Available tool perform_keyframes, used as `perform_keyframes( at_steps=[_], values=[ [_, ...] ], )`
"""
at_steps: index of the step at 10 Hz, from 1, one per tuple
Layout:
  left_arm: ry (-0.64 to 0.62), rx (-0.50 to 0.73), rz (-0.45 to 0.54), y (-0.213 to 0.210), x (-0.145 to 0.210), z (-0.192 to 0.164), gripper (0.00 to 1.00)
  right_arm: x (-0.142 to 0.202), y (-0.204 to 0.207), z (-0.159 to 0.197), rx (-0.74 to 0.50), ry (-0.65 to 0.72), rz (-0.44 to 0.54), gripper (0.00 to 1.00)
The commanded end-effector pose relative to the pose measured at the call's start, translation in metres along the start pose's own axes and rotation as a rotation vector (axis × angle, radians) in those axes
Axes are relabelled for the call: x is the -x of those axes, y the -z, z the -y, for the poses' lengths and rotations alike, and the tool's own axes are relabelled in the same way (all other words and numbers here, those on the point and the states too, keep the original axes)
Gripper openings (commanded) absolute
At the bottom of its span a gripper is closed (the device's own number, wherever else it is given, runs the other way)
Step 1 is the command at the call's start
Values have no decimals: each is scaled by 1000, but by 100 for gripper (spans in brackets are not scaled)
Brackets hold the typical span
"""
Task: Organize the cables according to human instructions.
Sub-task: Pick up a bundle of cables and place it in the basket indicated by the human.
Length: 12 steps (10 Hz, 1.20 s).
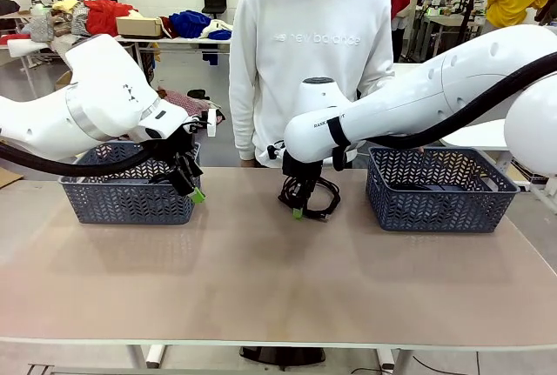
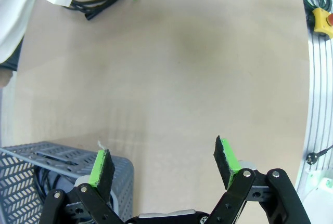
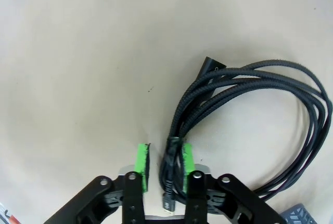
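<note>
Right gripper was closing its jaws around a bundle of strands of the black coiled cable, which lay on the worktop just left of the right basket. Left gripper hung by the left basket, jaws spread wide and empty. A person stood behind the cable.

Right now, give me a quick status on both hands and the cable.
Left hand open, empty, by left basket. Right hand closing around cable on table. Nothing in the way.
</note>
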<state>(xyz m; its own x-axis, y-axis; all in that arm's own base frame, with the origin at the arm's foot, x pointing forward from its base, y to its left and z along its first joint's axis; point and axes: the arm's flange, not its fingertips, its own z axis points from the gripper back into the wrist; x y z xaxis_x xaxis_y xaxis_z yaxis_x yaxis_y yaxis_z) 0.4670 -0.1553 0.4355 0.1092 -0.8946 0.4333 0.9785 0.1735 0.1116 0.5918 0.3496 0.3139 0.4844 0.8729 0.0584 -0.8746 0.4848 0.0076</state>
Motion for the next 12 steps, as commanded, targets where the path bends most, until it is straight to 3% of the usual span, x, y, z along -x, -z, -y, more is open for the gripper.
perform_keyframes(
  at_steps=[1, 2, 7, 8, 12],
  values=[
    [9, 8, 0, -2, 2, -1, 100, -6, -4, -2, 17, 22, -9, 14],
    [9, 8, 0, -2, 2, -1, 100, -6, -5, -2, 19, 23, -9, 0],
    [9, 8, 0, -2, 2, -1, 100, 3, -28, -5, 22, 31, 28, 0],
    [9, 8, 0, -2, 2, -1, 100, 10, -48, -7, 65, -2, 63, 0],
    [9, 8, 0, -2, 2, -1, 100, 35, -126, -9, 118, -246, 11, 0]
  ],
)
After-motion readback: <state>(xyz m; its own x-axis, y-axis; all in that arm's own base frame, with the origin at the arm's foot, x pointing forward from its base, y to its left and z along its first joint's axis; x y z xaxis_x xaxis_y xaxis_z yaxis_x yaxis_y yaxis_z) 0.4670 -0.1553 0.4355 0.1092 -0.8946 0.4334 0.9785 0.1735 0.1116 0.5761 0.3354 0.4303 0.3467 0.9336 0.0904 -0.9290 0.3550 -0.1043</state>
